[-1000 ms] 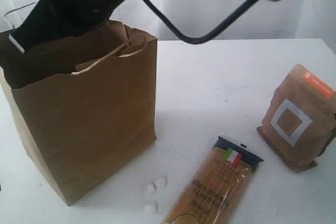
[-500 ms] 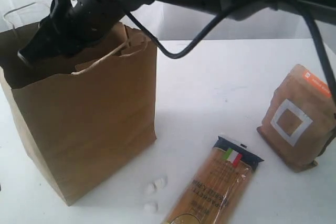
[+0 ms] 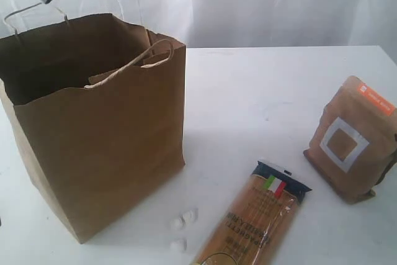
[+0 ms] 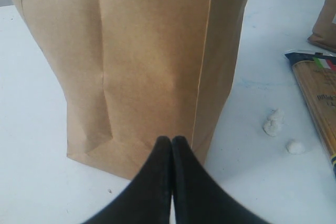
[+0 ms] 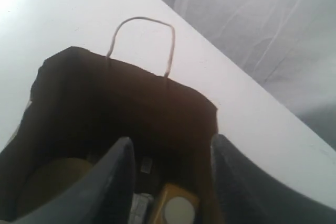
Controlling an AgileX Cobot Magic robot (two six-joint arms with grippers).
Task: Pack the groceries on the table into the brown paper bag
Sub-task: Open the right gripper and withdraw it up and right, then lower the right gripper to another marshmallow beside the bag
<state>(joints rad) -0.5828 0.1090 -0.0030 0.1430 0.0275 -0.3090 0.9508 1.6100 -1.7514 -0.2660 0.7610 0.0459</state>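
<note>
The right gripper (image 5: 170, 148) hangs over the open brown paper bag (image 3: 105, 134) on the table (image 3: 260, 91), pointing down, jaws apart and empty. The left gripper (image 4: 171, 141) sits low by the bag's bottom, jaws pinched together.

Paper bag (image 3: 105, 153) left on table (image 3: 260, 91), lumps (image 3: 185, 218) and spaghetti packet (image 3: 254, 221) beside, pouch (image 3: 350, 141) right.

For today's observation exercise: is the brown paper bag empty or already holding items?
Holding items: the right wrist view into the brown paper bag shows a yellow-orange bottle inside.
</note>
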